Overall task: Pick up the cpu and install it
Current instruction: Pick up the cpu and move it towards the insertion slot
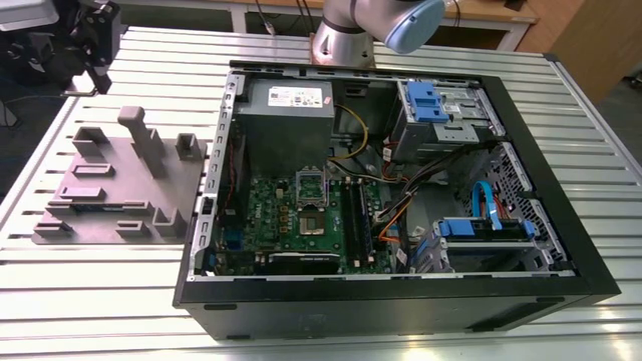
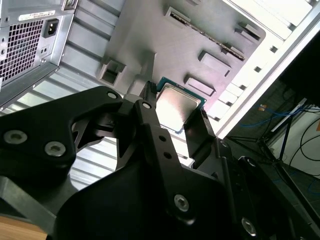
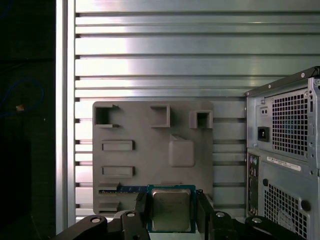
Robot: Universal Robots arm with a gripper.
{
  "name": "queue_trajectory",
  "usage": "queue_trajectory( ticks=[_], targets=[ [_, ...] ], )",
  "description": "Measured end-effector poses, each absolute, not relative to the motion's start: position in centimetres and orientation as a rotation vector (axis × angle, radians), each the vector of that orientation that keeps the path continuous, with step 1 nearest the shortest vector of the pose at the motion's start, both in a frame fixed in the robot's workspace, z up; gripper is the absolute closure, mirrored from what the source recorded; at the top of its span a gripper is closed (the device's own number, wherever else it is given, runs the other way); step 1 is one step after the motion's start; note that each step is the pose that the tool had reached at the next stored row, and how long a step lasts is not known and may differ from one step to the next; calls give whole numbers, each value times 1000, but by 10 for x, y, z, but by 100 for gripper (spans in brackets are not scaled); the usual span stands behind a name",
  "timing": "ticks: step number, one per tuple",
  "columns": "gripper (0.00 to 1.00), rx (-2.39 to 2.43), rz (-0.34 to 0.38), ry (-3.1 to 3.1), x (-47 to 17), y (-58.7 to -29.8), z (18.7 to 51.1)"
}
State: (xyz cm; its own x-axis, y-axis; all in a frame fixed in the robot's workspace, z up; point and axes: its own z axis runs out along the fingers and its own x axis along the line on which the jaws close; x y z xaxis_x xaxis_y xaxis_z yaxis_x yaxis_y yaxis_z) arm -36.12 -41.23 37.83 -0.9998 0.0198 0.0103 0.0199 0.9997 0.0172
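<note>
First wrist view: pincer clamps cpu edges over tray.

Arm: silver-grey tube, pale blue joint cap, top centre of exterior view. Gripper: matte black linkage plates, silver screws, second wrist view.

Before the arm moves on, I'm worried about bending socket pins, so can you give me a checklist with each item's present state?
1. The cpu gripped on both sides by the gripper: ok.
2. The cpu lifted clear of the grey fixture: ok.
3. The socket uncovered, its frame raised: ok.
4. The cables away from the socket: ok.
5. The cpu's orientation matching the socket: cannot tell.
</note>
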Motion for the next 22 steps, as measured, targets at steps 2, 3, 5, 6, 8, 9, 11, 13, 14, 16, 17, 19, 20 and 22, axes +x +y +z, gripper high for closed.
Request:
queue_trajectory(
  ticks=[2, 3, 5, 6, 8, 9, 11, 13, 14, 16, 17, 19, 20, 22],
  targets=[
    [53, -31, -27, -3131, -361, -412, 378],
    [53, -31, -27, -3131, -360, -412, 378],
    [53, -31, -27, -3131, -360, -412, 378],
    [53, -31, -27, -3131, -360, -412, 378],
    [53, -31, -27, -3131, -359, -412, 378],
    [53, -31, -27, -3131, -359, -412, 378],
    [53, -31, -27, -3131, -359, -412, 378],
    [53, -31, -27, -3131, -359, -412, 378],
    [53, -31, -27, -3131, -359, -412, 378],
    [53, -31, -27, -3131, -358, -412, 378],
    [53, -31, -27, -3131, -356, -412, 378],
    [53, -31, -27, -3131, -353, -412, 378],
    [53, -31, -27, -3131, -353, -412, 378],
    [53, -31, -27, -3131, -352, -412, 378]
  ],
)
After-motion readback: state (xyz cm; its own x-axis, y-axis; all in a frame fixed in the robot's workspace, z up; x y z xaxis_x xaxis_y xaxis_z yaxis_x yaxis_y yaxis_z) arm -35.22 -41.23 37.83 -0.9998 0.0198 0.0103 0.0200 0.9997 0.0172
